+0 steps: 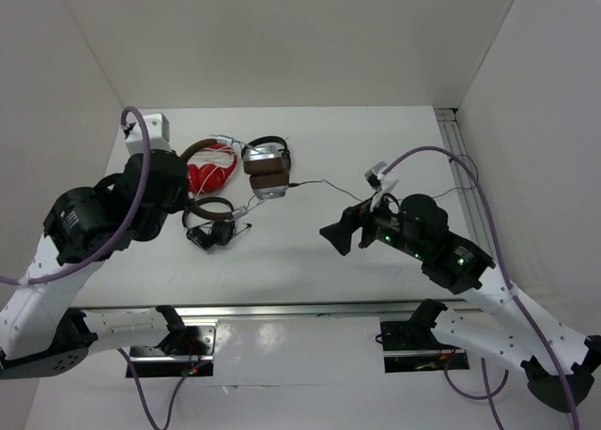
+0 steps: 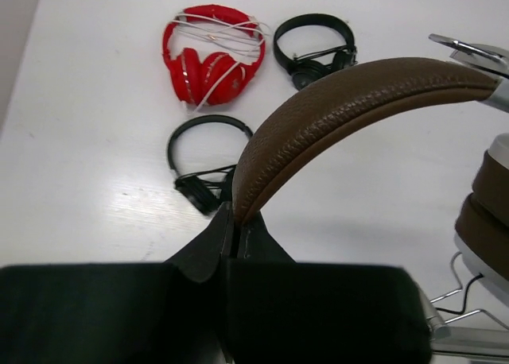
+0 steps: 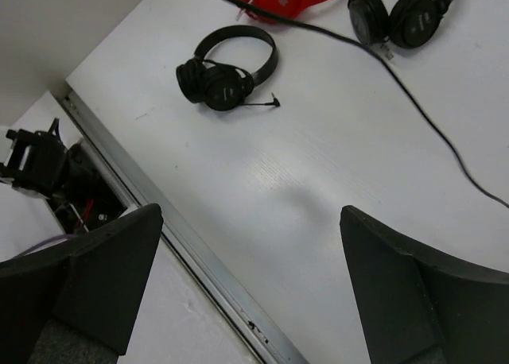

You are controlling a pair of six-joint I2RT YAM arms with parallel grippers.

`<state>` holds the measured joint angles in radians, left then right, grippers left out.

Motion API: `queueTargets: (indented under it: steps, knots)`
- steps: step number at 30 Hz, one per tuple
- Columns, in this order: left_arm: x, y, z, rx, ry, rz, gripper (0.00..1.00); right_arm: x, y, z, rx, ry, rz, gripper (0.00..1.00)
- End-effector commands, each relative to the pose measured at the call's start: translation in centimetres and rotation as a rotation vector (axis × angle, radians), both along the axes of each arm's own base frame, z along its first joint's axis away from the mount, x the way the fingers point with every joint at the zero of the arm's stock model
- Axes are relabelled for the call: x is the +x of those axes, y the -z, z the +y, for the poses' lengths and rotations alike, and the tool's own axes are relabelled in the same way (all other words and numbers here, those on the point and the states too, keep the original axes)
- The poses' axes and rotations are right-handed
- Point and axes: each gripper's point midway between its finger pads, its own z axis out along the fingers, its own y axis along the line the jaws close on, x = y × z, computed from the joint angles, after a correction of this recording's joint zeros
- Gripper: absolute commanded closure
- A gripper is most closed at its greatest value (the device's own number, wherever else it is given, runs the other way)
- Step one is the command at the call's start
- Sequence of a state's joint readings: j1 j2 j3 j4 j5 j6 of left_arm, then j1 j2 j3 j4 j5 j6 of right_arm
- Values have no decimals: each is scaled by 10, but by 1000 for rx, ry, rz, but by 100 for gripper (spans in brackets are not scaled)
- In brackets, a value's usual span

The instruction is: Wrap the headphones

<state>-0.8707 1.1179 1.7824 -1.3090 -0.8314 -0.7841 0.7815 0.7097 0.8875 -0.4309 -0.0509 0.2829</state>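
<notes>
Headphones (image 1: 268,172) with the brown band and silver cups are held up in the air above the table, on the right arm's side of the red headphones, and their padded headband (image 2: 358,94) arches up and over toward the left gripper (image 2: 233,221). That claw is clamped down to almost nothing on the middle of the band, a thin edge-on pinch. The cups hang well off the table (image 3: 302,181). The thin black cable (image 3: 318,28) trails loose from the cups, away from the red pair and out above the bare white top, not wound at all, so the wrap looks barely begun. Here is the danger: such a narrow bite on a curved, cushioned band could let it twist or slide free the moment the cable is tugged. That cable hangs free and thin, easy for big pads to close on air. The red pair's white cord (image 2: 223,34) lies below the band, and a small black pair (image 2: 203,169) sits on the near side of the red one, so a swing could snag or drag either. Farthest from the red pair, the right gripper (image 3: 250,221) hangs over the table with its jaws spread as wide as they go, holding nothing, touching nothing, the cable passing just beyond it.
</notes>
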Motion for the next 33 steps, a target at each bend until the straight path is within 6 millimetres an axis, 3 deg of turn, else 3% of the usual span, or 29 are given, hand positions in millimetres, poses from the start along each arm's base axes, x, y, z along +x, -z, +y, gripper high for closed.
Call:
queueTargets:
  steps: [1, 6, 11, 13, 14, 18, 21, 23, 24, 33]
  knots:
    - [5, -25, 3, -28, 45, -55, 100, 4, -13, 29, 54, -120, -111, 0]
    - [11, -26, 20, 21, -1, -40, 100, 14, -14, 31, 44, -107, -180, 0]
    - [12, -30, 19, 13, 16, -38, 100, 31, -9, 20, 14, -3, -205, 1]
    - [11, -33, 18, 1, 25, -44, 100, 35, 1, 20, 26, 22, -195, 2]
    - [9, -41, 19, -15, 25, -62, 100, 37, -6, 19, 62, 37, -218, 2]
    - [6, -48, 13, -52, 61, -72, 100, 40, 13, 29, 58, 13, -194, 2]
    - [2, -52, 8, -87, 90, -69, 100, 51, 25, 36, 41, 26, -181, 6]
    - [-1, -53, 8, -96, 98, -74, 100, 59, 45, 36, 17, 59, -166, 8]
    - [-3, -52, 10, -106, 93, -74, 100, 64, 41, 38, 40, 71, -190, 10]
    - [-9, -51, 7, -139, 117, -79, 100, 98, 68, 43, 11, 157, -188, 31]
